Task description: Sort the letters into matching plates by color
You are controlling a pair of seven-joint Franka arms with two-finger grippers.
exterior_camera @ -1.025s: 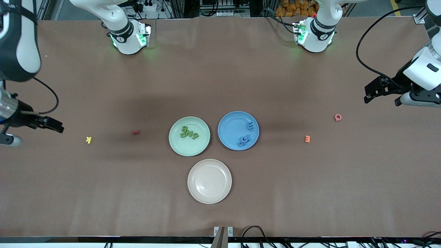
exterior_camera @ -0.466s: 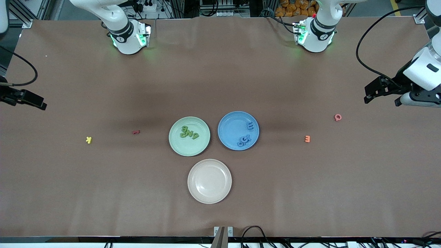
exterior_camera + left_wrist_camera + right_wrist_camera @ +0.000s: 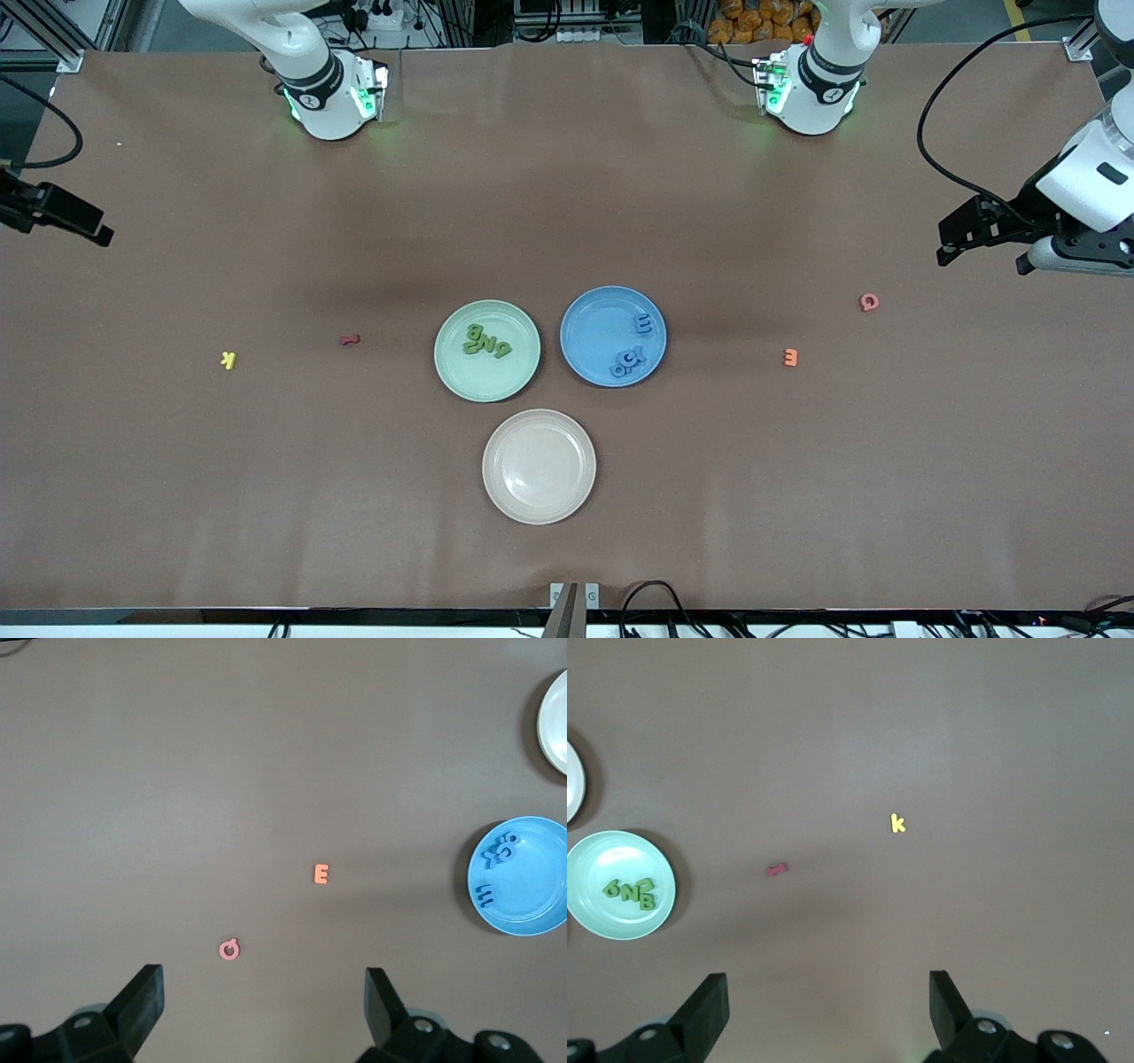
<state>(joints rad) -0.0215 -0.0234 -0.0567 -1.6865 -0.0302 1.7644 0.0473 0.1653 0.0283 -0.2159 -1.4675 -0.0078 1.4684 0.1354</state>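
The pale green plate (image 3: 456, 377) holds a cluster of green letters (image 3: 488, 342); both show in the right wrist view, the plate (image 3: 594, 912) and the letters (image 3: 631, 893). The blue plate (image 3: 589, 323) beside it holds blue letters (image 3: 627, 361) and a blue E (image 3: 644, 325); the left wrist view shows this plate (image 3: 532, 904) and its letters (image 3: 496, 853). My left gripper (image 3: 950, 252) is open and empty, high over the left arm's end of the table. My right gripper (image 3: 93, 232) is open and empty, high over the right arm's end.
A white plate (image 3: 539, 466) lies nearer the front camera than the two plates. A yellow K (image 3: 229, 360) and a dark red letter (image 3: 351, 339) lie toward the right arm's end. An orange E (image 3: 790, 357) and a pink letter (image 3: 869, 302) lie toward the left arm's end.
My right arm has pulled back and up toward its edge of the table, away from the yellow K. The left arm has barely moved. The letters and plates have stayed put.
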